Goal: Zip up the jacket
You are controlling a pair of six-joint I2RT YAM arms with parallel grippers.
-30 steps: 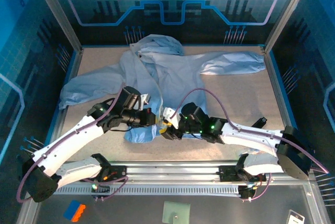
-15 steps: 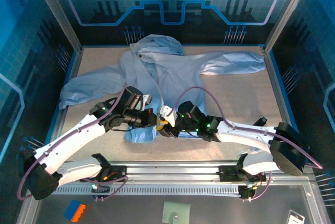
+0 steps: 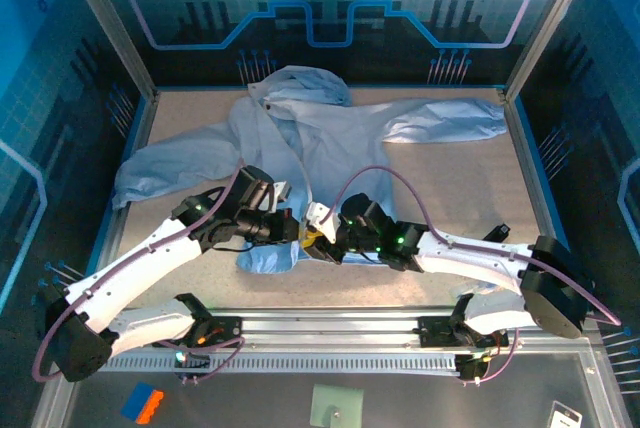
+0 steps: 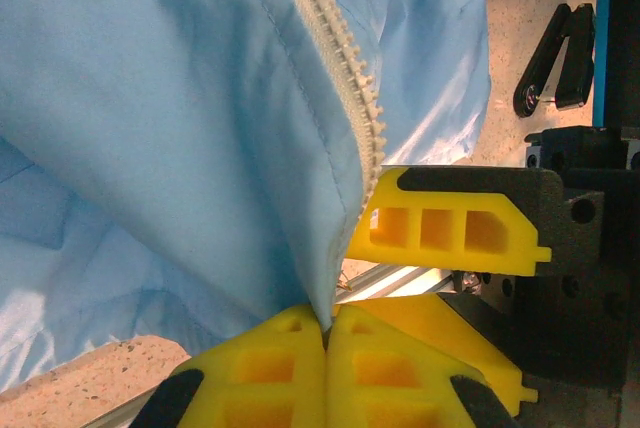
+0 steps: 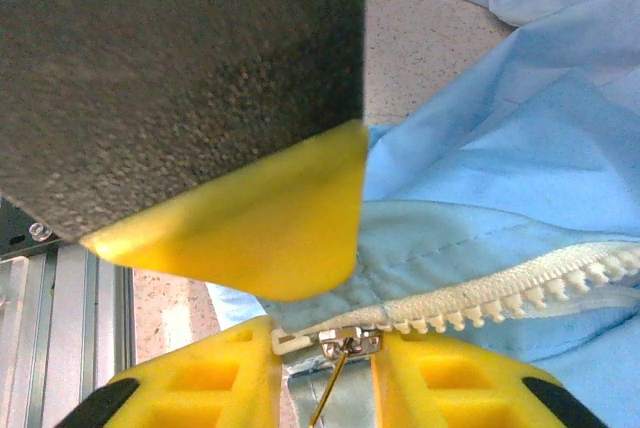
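The jacket (image 3: 330, 138) is thin cloth, crinkly and matt, with a stitched seam running down to the tips of the left gripper (image 4: 326, 333). Its zip teeth (image 4: 350, 98) look like off-white moulded plastic, dull. Between the fingers of the right gripper (image 5: 330, 373) the slider (image 5: 348, 342) is bright, glossy metal with a thin brassy pull. Both grippers' fingers are smooth, matt yellow plastic, cast with hollow cells. Just past the right gripper's tips, a black block (image 5: 180, 68) has a rough, grainy face. Under both tools the table (image 3: 450, 198) is speckled and gritty.
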